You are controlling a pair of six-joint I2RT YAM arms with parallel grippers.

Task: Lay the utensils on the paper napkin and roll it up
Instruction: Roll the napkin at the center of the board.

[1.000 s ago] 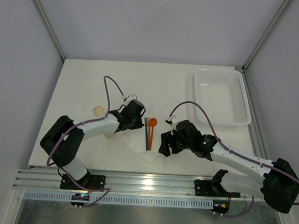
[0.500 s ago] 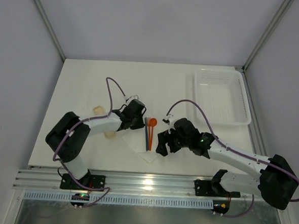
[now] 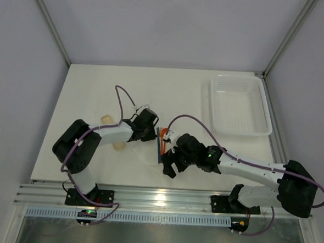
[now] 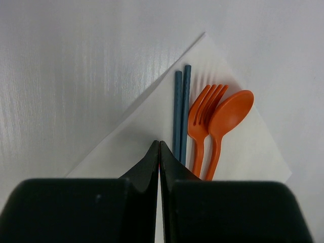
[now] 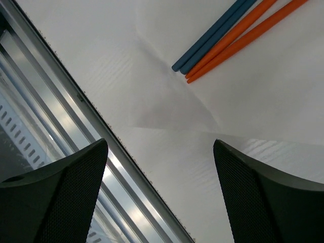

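The top view looks steeply down from above and behind the arm bases, far enough off to take in the whole bench and the metal rail along its near edge. The left wrist camera sits low and close, looking forward along the left hand, whose fingers are pressed together, across the paper napkin to the utensils. The right wrist camera looks down at a slant from close range between the spread fingers of the right hand. It catches the napkin's near corner, the utensils' handle ends and the rail. All three views share the napkin and the utensils. The top view and the right wrist view also share the rail.
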